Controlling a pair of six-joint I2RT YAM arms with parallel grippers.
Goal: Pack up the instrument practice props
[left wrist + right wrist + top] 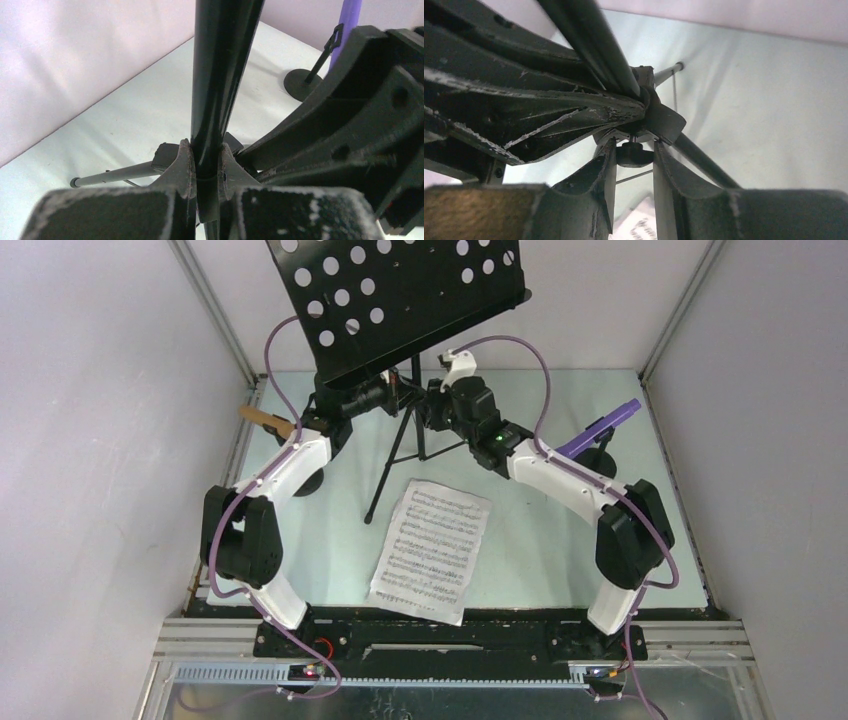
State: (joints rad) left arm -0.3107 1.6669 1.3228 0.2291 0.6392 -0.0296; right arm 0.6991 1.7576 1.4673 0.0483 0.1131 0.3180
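Top external: pale tabletop (pixel 560 540), white walls (pixel 100 440); left tool (pixel 206 167) tight on pole (pixel 220 75), right tool (pixel 634 150) uncertain.

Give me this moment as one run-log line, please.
left gripper: shut on stand pole | right gripper: gripping hub knob | sheet music: on table

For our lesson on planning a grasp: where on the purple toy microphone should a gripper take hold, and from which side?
Grip the purple toy microphone on its bare shaft above the clip of its round-based holder, closing across its narrow width. It leans tilted, upper end toward the back right, so probably come from above and lift along that slant.
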